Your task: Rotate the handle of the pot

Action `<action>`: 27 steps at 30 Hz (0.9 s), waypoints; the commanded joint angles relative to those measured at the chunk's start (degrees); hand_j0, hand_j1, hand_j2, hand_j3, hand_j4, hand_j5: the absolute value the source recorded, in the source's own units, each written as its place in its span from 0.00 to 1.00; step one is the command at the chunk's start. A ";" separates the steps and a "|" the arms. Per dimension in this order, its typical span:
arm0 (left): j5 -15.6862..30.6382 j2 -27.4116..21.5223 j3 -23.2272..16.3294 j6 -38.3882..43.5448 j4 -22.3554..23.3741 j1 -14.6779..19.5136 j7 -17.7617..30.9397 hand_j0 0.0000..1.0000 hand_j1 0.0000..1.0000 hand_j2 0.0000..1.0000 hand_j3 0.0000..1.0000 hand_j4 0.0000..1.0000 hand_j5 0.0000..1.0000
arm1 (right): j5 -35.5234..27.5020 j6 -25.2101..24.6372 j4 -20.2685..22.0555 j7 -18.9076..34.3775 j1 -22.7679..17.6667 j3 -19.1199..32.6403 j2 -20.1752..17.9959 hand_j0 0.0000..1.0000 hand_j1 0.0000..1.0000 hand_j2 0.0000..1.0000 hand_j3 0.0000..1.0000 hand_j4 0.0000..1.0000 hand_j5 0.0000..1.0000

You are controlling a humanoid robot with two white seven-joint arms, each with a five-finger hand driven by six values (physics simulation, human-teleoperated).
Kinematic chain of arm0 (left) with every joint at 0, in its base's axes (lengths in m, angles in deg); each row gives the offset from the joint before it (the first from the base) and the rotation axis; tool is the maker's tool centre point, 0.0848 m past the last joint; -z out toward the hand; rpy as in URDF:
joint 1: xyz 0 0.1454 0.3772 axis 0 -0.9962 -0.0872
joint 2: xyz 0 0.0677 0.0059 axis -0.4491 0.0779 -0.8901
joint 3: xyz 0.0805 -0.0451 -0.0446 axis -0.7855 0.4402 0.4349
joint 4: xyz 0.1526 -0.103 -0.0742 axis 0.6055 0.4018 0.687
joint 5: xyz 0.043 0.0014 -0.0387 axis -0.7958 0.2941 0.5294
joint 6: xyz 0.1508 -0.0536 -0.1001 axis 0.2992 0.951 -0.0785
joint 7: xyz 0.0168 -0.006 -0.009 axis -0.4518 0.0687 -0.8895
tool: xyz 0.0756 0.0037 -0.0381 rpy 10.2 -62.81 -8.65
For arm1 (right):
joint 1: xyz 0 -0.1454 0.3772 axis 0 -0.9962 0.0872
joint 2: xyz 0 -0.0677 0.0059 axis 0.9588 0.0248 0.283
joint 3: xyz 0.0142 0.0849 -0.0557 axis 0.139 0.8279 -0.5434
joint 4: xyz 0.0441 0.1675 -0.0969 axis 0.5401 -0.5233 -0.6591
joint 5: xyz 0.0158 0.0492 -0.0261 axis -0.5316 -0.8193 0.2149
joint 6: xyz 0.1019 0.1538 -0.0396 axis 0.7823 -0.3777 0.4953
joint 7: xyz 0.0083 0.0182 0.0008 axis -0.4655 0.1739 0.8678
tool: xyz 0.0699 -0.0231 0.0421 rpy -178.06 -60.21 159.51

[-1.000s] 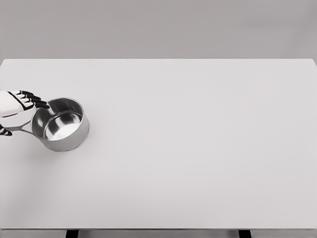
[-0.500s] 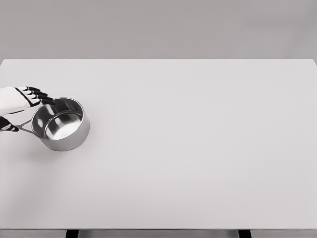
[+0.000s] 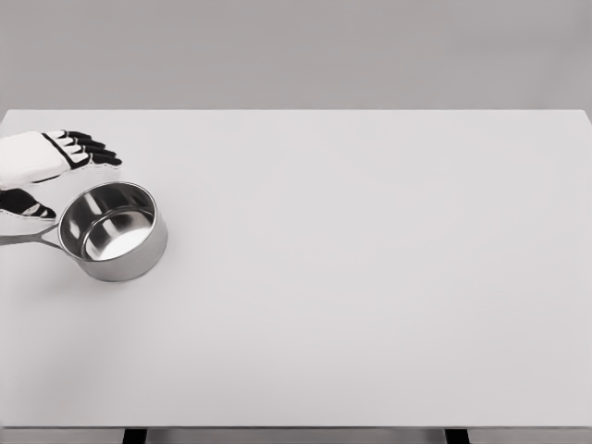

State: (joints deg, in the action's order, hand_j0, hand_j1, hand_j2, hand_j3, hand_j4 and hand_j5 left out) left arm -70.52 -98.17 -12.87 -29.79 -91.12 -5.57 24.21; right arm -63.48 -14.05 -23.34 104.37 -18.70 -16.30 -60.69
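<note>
- Our left hand (image 3: 51,159), fingers spread and holding nothing, hovers just beyond the pot (image 3: 113,231).
- We should press the handle (image 3: 28,239) near its tip, sweeping steadily.

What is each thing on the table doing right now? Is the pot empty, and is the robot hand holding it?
Steel pot: upright on the table, empty, handle pointing left.
Pot handle: free, nothing gripping it.
Left robot hand: above the handle, behind the pot, fingers spread, holding nothing.
Table: white, flat.
</note>
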 commanded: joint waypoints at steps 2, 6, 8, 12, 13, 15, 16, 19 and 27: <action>0.76 7.57 5.21 0.02 12.55 0.44 0.18 1.00 1.00 1.00 1.00 1.00 1.00 | -0.03 0.01 0.00 0.02 0.00 -0.03 -0.01 1.00 1.00 1.00 1.00 1.00 1.00; 0.06 14.69 11.89 0.02 24.07 0.62 2.91 1.00 1.00 1.00 1.00 1.00 1.00 | -0.03 0.01 0.00 0.02 0.00 -0.03 -0.01 1.00 1.00 1.00 1.00 1.00 1.00; -0.12 16.98 13.65 0.02 27.77 0.88 3.96 1.00 1.00 1.00 1.00 1.00 1.00 | -0.03 0.01 0.00 0.02 0.00 -0.03 -0.01 1.00 1.00 1.00 1.00 1.00 1.00; -2.67 19.62 13.74 0.02 29.26 1.06 3.96 1.00 1.00 1.00 1.00 1.00 1.00 | -0.03 0.01 0.00 0.02 0.00 -0.03 -0.01 1.00 1.00 1.00 1.00 1.00 1.00; -2.67 19.53 13.74 0.02 29.18 1.14 3.96 1.00 1.00 1.00 1.00 1.00 1.00 | -0.03 0.01 0.00 0.02 0.00 0.06 -0.01 1.00 1.00 1.00 1.00 1.00 1.00; -2.14 17.78 13.30 0.02 25.76 1.50 3.96 1.00 1.00 1.00 1.00 1.00 1.00 | -0.03 0.01 0.00 0.02 0.00 -0.03 -0.01 1.00 1.00 1.00 1.00 1.00 1.00; -2.05 16.46 13.39 0.02 24.09 1.50 3.88 1.00 1.00 1.00 1.00 1.00 1.00 | -0.03 0.01 0.00 0.02 0.00 0.06 -0.01 1.00 1.00 1.00 1.00 1.00 1.00; -1.70 10.75 11.90 0.02 21.01 0.35 3.44 1.00 1.00 1.00 1.00 1.00 1.00 | -0.03 0.01 0.00 0.02 0.00 -0.03 -0.01 1.00 1.00 1.00 1.00 1.00 1.00; 7.97 1.86 -2.08 0.02 8.61 -1.49 3.44 1.00 1.00 1.00 1.00 1.00 1.00 | -0.03 0.01 0.00 0.02 0.00 -0.03 -0.01 1.00 1.00 1.00 1.00 1.00 1.00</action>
State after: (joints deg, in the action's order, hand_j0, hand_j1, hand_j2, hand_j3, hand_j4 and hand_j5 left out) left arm -64.08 -95.13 -12.85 -29.82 -81.01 -7.15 27.74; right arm -63.48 -14.05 -23.33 104.37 -18.70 -16.30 -60.69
